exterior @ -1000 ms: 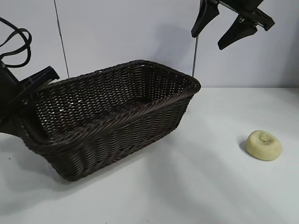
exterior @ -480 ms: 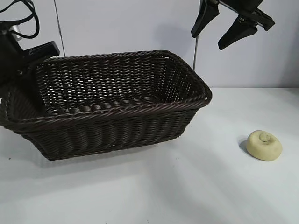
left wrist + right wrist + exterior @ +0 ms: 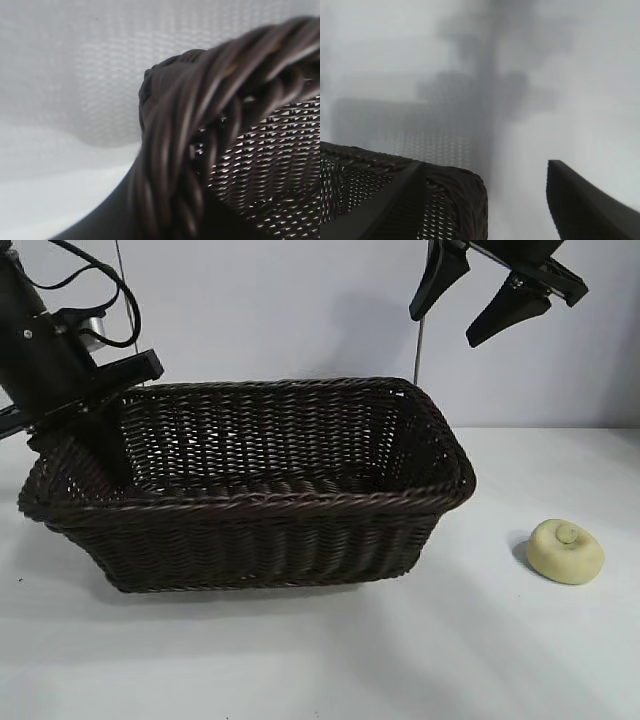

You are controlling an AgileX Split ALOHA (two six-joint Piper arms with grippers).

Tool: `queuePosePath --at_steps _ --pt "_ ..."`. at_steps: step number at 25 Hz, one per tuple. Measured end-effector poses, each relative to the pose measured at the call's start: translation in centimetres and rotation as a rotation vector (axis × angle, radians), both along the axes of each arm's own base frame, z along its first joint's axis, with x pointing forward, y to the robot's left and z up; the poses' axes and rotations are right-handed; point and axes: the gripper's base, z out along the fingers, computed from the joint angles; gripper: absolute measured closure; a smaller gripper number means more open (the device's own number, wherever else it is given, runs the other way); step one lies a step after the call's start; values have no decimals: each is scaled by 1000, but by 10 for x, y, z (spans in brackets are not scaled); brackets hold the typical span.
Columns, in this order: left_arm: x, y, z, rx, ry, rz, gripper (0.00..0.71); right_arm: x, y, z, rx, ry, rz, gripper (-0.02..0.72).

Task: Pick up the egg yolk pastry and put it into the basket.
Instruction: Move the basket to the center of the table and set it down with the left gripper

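Left gripper [image 3: 100,445] clamping basket [image 3: 260,530] rim, basket seemingly bare, pastry [image 3: 566,551] outside, right gripper [image 3: 470,315] spread.

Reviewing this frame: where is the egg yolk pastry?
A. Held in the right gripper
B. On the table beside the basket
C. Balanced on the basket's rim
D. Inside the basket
B: the egg yolk pastry lies on the table, apart from the basket, while the right gripper hangs open above, holding nothing.

Table [image 3: 420,660]: bare around egg yolk pastry [image 3: 566,551]; basket [image 3: 250,540] stood well apart; right gripper [image 3: 480,305] hung overhead.
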Motion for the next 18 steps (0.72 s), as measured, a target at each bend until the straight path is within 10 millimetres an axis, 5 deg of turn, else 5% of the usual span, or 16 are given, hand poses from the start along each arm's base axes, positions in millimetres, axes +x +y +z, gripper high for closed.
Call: queuePosePath --at_steps 18 --pt "10 -32 -37 15 17 -117 607 0 0 0 0 3 2 209"
